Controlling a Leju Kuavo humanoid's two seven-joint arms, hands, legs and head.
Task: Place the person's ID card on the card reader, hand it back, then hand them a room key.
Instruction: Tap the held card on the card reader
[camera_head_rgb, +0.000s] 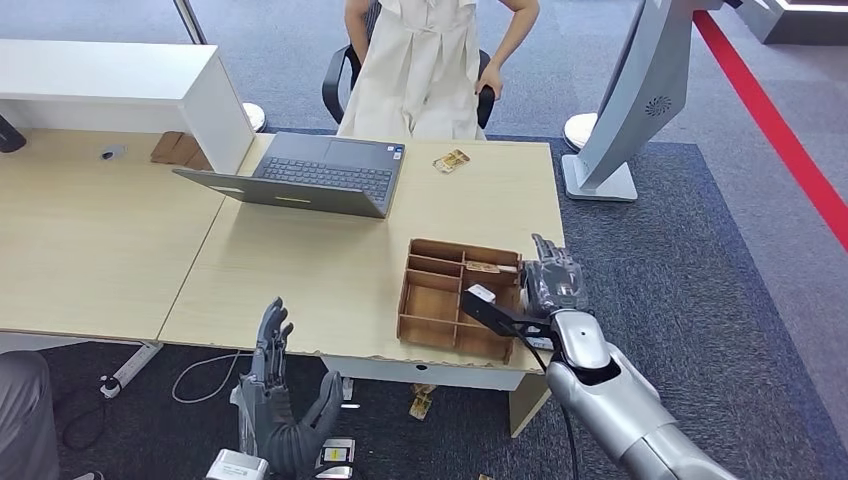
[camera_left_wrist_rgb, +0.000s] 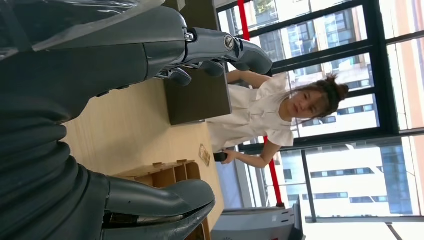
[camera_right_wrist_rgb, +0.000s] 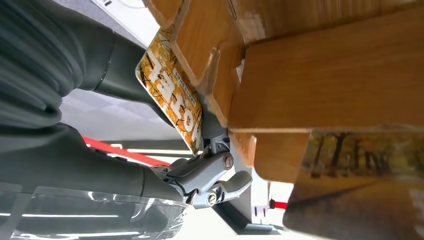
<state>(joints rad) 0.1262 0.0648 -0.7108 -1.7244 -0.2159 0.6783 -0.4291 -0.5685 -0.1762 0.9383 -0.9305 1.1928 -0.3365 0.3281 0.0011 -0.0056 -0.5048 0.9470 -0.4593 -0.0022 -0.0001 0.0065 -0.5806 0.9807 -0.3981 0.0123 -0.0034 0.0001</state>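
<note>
**Right hand at the wooden organiser, card between its fingers**

The right arm is reaching in from the lower right, forearm angled up toward the desk (camera_head_rgb: 300, 270). The right hand (camera_head_rgb: 553, 277) is sitting at the right-hand edge of the wooden organiser tray (camera_head_rgb: 432, 300), fingers pointing away from the robot and toward the far side of the desk. In the right wrist view the fingers (camera_right_wrist_rgb: 210, 175) are closing around a room key card (camera_right_wrist_rgb: 172, 95) with an orange, autumn-leaf print; the card is standing on edge, pressed against the tray's wooden wall, and the thumb is lying on its other face. A second card with a tree-lined path print (camera_right_wrist_rgb: 360, 175) is lying in a compartment close beside it.

The left arm is hanging lower, in front of the near desk edge. The left hand (camera_head_rgb: 275, 400) is standing upright with fingers spread apart and thumb out to the side, holding nothing.

Another card, possibly the ID card (camera_head_rgb: 451, 161), is lying flat at the far edge of the desk, just right of the open laptop (camera_head_rgb: 310, 175) and well apart from both hands. A person in a pale dress (camera_head_rgb: 425, 65) is sitting on a chair behind the desk, directly beyond that card. A grey stand (camera_head_rgb: 630, 110) is standing on the carpet off the desk's far right corner.
</note>
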